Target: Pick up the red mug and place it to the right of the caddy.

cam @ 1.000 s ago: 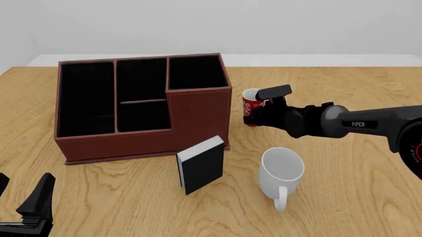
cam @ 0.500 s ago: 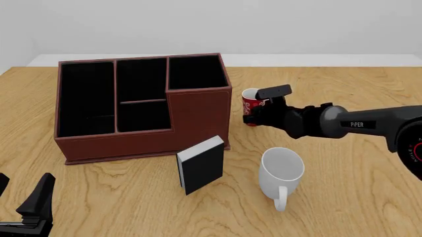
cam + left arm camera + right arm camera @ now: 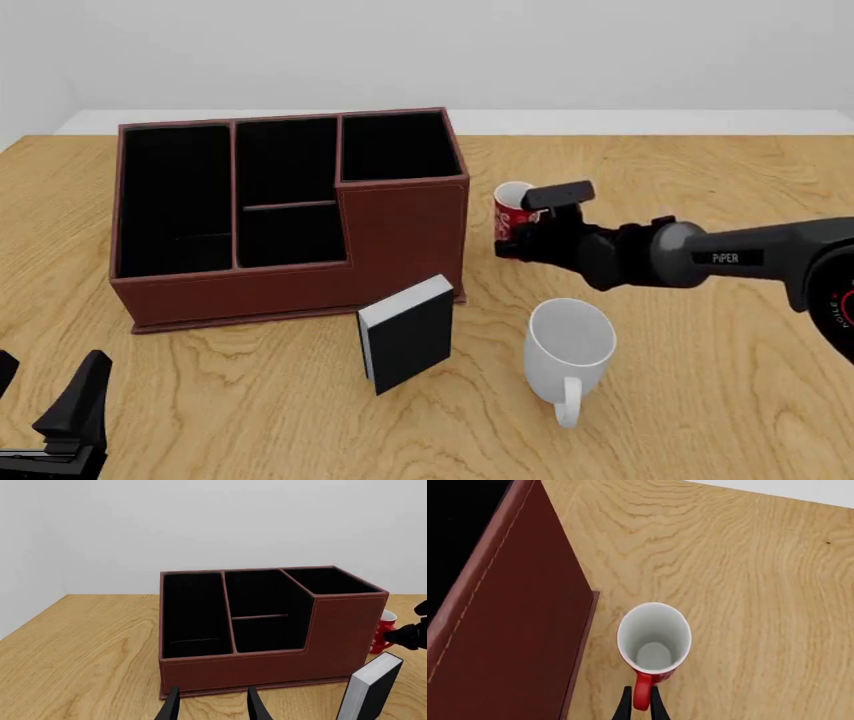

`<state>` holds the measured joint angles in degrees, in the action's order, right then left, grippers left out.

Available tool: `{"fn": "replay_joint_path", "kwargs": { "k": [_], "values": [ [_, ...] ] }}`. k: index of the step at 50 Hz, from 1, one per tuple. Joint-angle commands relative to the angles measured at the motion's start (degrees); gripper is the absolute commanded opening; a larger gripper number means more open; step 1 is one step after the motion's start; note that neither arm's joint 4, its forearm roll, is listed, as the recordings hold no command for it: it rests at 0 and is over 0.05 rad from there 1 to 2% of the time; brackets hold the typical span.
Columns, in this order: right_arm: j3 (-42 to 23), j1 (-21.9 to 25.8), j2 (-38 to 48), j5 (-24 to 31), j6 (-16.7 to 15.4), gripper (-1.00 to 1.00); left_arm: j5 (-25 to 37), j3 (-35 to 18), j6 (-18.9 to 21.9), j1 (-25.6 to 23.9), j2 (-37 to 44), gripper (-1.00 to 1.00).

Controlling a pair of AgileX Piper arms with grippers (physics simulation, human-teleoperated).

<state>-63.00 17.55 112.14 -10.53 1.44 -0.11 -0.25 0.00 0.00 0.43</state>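
Right pincer (image 3: 509,243) sat right of frame center in the front view, closed on the handle of the red mug (image 3: 513,208). In the right wrist view, both dark fingers (image 3: 625,706) pressed against the red handle from either side, the mug (image 3: 654,639) standing upright with its white interior showing. Mug rested on the tabletop (image 3: 694,340) just right of the caddy (image 3: 287,215), close to its tall section but apart from it. From the left wrist view, only a sliver of the mug (image 3: 383,632) peeked out at the right edge, behind the caddy's (image 3: 267,630) tall corner.

Left pincer (image 3: 60,420) stayed low in the bottom left corner of the front view, well apart from everything, jaws spread and holding nothing. Its fingers (image 3: 172,707) showed at the bottom of its own wrist view, with a gap between them.

Below center, a black book (image 3: 407,332) stood tilted on the tabletop, just before the caddy's front right corner. Lower right of that, a white mug (image 3: 571,345) stood upright, handle toward the bottom of the frame.
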Motion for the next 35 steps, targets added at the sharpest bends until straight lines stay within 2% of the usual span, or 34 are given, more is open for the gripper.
{"fn": "replay_joint_path", "kwargs": {
  "k": [1,26,27,35],
  "values": [
    [2.7,-0.1,1.9,-0.3,1.5,-1.00,0.0,0.0,0.0,0.0,0.0,1.00],
    [3.6,0.6,2.7,-0.6,3.9,-1.00,0.0,0.0,0.0,0.0,0.0,1.00],
    [3.6,0.4,2.7,-0.7,3.6,1.00,0.0,0.0,0.0,0.0,0.0,1.00],
    [3.6,0.1,2.8,-0.5,4.2,1.00,0.0,0.0,0.0,0.0,0.0,1.00]
  ]
}}
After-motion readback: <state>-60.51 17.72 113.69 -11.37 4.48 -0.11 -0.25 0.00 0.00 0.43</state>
